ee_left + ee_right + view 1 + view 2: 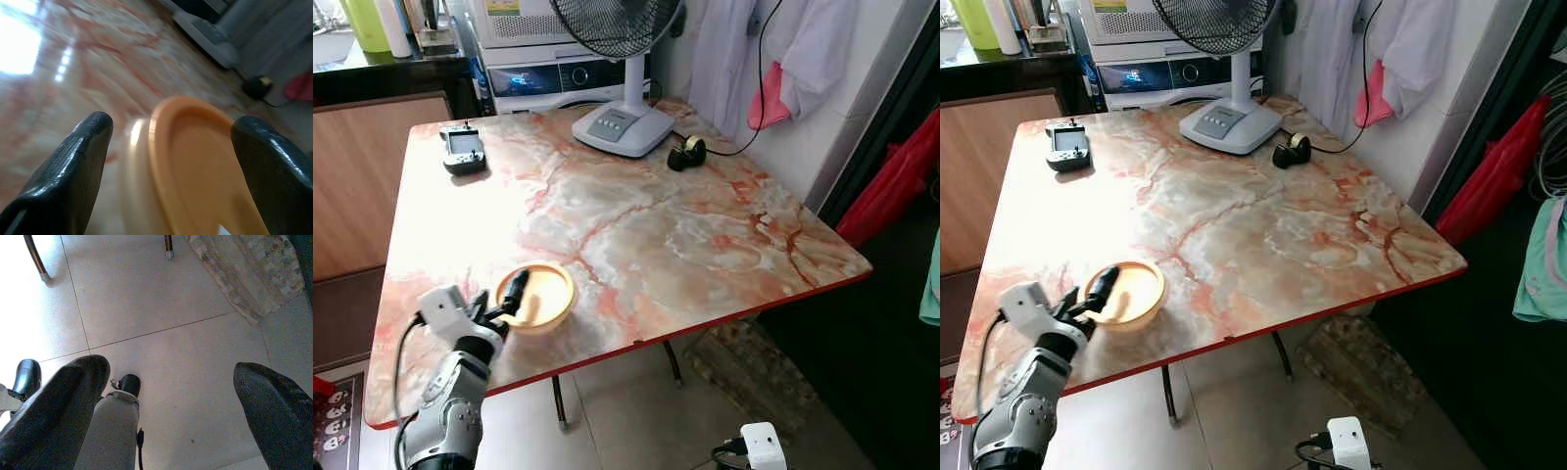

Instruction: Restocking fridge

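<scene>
- Your left gripper (505, 298) was at the near edge of the bench (705, 245), towards its near left corner, with one finger over the orange-lidded container (536, 296) and the other outside its left side.
- In the left wrist view, the two black fingertips (83, 147) stood apart with the lid and the pale wall of the container between them; I could not tell whether either pad was touching it yet.
- I judged the step to be the pick-up of the container for restocking, with the grasp lined up but not closed.
- The next move called for you to close the fingers squarely on either side of the container's rim, then lift straight up; the polished top looked slippery, so a lopsided squeeze could push the container away.
- Your right gripper (171, 396) hung idle below the bench, fingers apart, pointing at the tiled floor (161, 293).
- The bench was a glossy marbled slab in pink and cream with a red edge.
- Near the far edge stood a fan (619, 117), with a tape dispenser (686, 153) just beside its base and a handheld controller (464, 150) towards the far left corner.
- Clothes (783, 59) hung on the wall past the right edge, and a mat (744, 367) lay on the floor under the near right corner.
</scene>
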`<state>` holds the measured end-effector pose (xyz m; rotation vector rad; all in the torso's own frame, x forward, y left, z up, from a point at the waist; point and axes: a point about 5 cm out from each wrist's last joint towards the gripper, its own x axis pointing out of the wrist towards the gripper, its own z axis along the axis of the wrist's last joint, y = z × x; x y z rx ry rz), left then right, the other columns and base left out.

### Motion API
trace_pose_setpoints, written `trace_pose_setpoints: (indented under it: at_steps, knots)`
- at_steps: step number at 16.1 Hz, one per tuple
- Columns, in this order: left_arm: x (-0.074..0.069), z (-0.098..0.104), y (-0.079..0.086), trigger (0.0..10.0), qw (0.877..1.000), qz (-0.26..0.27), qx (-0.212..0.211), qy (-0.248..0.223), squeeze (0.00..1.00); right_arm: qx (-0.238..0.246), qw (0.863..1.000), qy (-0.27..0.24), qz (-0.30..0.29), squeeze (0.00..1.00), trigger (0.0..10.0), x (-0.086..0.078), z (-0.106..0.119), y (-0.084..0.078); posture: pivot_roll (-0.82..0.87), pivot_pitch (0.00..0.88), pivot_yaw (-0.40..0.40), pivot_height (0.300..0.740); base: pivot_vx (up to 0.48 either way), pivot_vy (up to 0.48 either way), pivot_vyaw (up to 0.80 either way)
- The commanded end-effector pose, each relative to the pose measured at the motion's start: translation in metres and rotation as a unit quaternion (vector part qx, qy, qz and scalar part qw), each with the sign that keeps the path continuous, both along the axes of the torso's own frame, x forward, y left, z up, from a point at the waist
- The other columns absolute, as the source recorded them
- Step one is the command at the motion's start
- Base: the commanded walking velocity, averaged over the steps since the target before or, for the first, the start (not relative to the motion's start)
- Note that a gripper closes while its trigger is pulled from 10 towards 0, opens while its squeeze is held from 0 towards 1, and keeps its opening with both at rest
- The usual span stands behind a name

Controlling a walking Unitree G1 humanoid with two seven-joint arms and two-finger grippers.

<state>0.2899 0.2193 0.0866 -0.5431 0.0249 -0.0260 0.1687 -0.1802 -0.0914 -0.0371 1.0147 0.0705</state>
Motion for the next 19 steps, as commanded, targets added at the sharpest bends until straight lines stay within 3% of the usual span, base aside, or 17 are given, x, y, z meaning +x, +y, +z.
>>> trace_pose_setpoints:
  at_steps: [1, 8, 9, 10, 11, 19]
  knots:
    - [0.003, -0.002, -0.005, 10.0, 1.0, -0.025, 0.006, 0.007, 0.0, -0.006, 1.0, -0.001, 0.004, 0.0, 10.0, 0.0, 0.0, -0.002, 0.07, 0.0, -0.06, 0.74, 0.0, 0.0, 0.0]
    - [0.002, -0.014, -0.009, 10.0, 0.999, -0.041, -0.018, 0.02, 0.0, -0.007, 1.0, -0.002, 0.003, 0.0, 10.0, 0.0, 0.0, -0.003, 0.07, 0.0, -0.069, 0.74, 0.0, 0.0, 0.0]
    - [0.002, -0.013, -0.009, 3.1, 0.999, -0.04, -0.018, 0.018, 0.0, -0.007, 1.0, -0.002, 0.004, 0.0, 10.0, 0.0, 0.0, -0.003, 0.07, 0.0, -0.069, 0.74, 0.0, 0.0, 0.0]
    - [0.003, -0.013, -0.009, 0.6, 0.999, -0.039, -0.017, 0.017, 0.0, -0.007, 1.0, -0.002, 0.004, 0.0, 10.0, 0.0, 0.0, -0.003, 0.07, 0.0, -0.069, 0.74, 0.0, 0.0, 0.0]
    - [0.003, -0.012, -0.009, 0.0, 0.999, -0.039, -0.017, 0.016, 0.0, -0.007, 1.0, -0.002, 0.004, 0.0, 10.0, 0.0, 0.001, -0.003, 0.07, 0.0, -0.069, 0.74, 0.0, 0.0, 0.0]
    - [0.005, -0.006, -0.014, 0.0, 0.999, -0.05, -0.02, -0.002, 0.0, -0.008, 1.0, -0.002, 0.006, 0.0, 10.0, 0.001, 0.001, -0.003, 0.07, 0.0, -0.07, 0.74, 0.0, 0.0, 0.0]
